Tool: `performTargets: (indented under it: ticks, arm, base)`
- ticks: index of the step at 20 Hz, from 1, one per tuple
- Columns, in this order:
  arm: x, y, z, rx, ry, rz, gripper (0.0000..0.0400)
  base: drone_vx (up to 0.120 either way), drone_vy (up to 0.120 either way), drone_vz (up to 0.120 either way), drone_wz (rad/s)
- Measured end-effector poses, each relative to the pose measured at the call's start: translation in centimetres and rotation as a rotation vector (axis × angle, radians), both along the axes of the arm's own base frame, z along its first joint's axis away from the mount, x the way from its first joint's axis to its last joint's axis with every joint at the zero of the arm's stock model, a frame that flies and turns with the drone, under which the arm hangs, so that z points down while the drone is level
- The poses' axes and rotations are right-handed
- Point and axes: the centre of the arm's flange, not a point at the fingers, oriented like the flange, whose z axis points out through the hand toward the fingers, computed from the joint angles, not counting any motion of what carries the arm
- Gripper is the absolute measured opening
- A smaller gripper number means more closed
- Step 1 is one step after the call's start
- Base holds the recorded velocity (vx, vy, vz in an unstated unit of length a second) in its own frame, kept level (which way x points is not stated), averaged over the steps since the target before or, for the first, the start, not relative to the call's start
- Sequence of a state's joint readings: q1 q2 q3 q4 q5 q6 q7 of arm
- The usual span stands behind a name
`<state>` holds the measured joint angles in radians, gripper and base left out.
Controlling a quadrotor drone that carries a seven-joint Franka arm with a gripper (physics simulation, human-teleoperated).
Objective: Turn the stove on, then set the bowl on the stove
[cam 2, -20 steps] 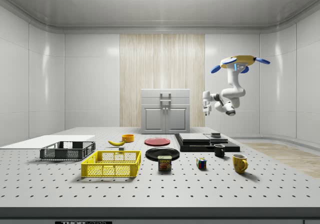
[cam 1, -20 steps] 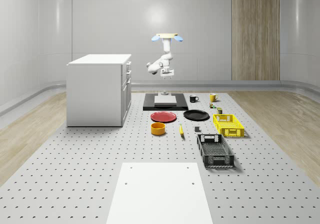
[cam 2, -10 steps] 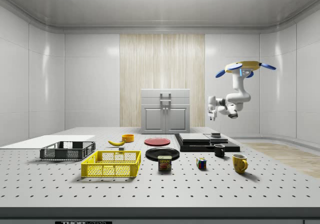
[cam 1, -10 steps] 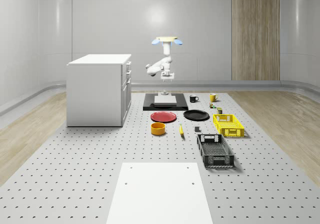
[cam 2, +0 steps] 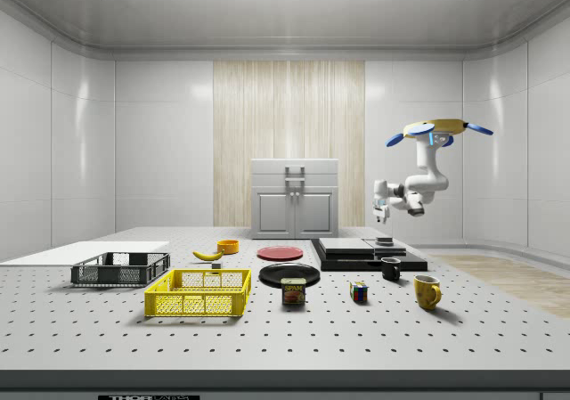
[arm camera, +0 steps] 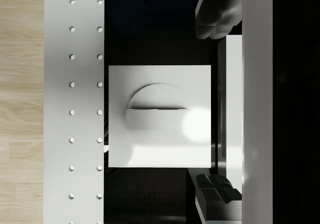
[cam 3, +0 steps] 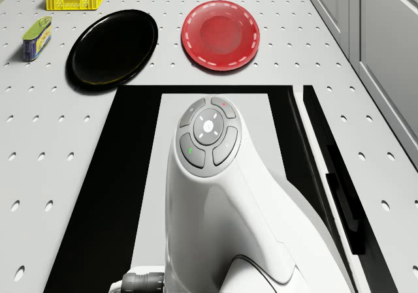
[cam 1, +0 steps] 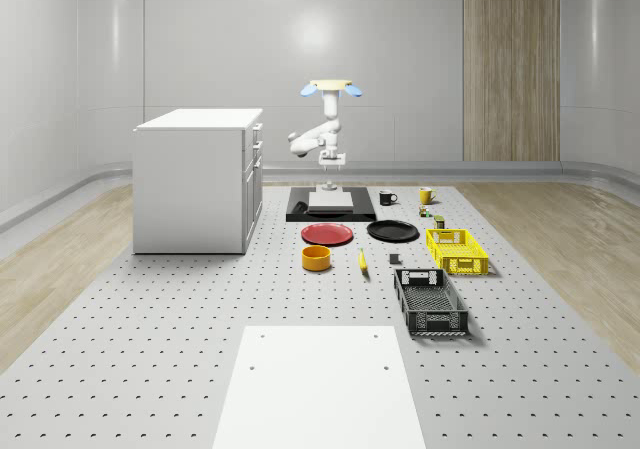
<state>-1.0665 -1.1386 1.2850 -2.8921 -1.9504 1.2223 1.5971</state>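
Observation:
The stove (cam 1: 330,205) is a black slab with a pale plate, at the table's far end. Its switch (arm camera: 156,109), a half-round tab on a white square block, stands at the stove's far edge (cam 2: 385,240). The orange bowl (cam 1: 317,258) sits on the table nearer the camera, in front of the red plate. My drone (cam 1: 328,86) hovers above the stove's far end (cam 2: 432,131). The arm hangs down, and the gripper (cam 2: 381,213) is a short way above the switch. In the wrist view the gripper (arm camera: 209,107) is open, one fingertip (arm camera: 216,19) on each side, offset beside the switch block.
A tall white cabinet (cam 1: 198,179) stands at the whole-scene view's left of the stove. A red plate (cam 3: 221,34) and a black plate (cam 3: 114,47) lie just in front of the stove. Mugs (cam 2: 427,290), a can (cam 2: 293,291), a yellow crate (cam 1: 457,250) and a black crate (cam 1: 430,302) lie at the whole-scene view's right.
The drone has sunk a little and drifted toward the stove's far end. The gripper has come down closer to the switch. The bowl has not moved.

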Motion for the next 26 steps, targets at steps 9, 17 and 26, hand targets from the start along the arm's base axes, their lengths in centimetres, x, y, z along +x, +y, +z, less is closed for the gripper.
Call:
performTargets:
  ticks: [9,17,26]
  arm:
    - [0.0,0.0,0.0,-0.002,0.0,0.0,0.04]
    - [0.0,0.0,0.0,-0.002,0.0,0.0,0.04]
    - [0.0,0.0,1.7,-0.002,0.0,0.0,0.04]
  base:
    - [0.0,0.0,-0.12,0.0]
    - [-0.03,0.0,-0.06,0.0]
    - [0.0,0.0,0.0,0.0]
